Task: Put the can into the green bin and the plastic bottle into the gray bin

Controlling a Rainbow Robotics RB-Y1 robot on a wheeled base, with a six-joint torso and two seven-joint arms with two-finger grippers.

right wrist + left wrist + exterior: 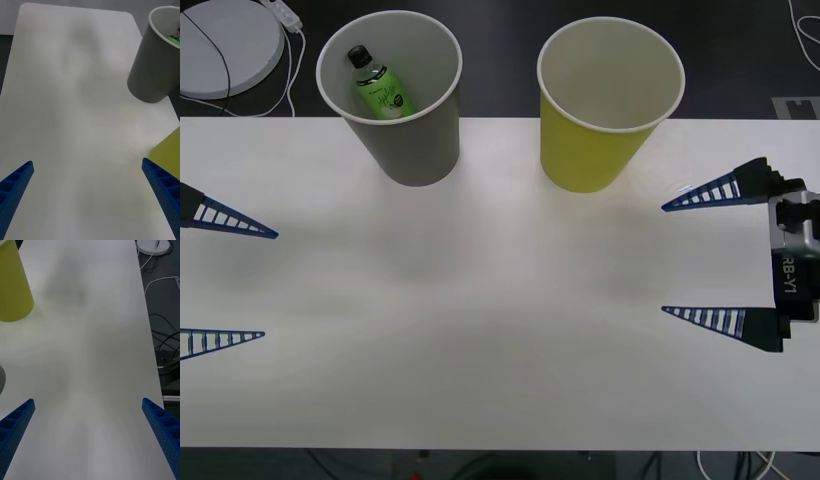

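The gray bin [415,145] stands at the back left of the white table [500,300]. Inside it leans the plastic bottle [380,88], green with a black cap. To its right stands the green bin [590,155], whose inside looks pale and bare. The can is out of view. My left gripper [270,285] hovers open at the table's left side, holding nothing. Opposite it, at the right side, my right gripper [663,260] is also open with nothing in it. The right wrist view shows the right gripper [87,161], the gray bin [153,71] and a corner of the green bin [167,148]. The left wrist view shows the left gripper [88,400] and the green bin [13,288].
A white round disc [225,45] with a cable lies beyond the table's back left corner. Cables [165,326] run over the dark floor past the table's edge. A wide stretch of bare tabletop lies between the two grippers.
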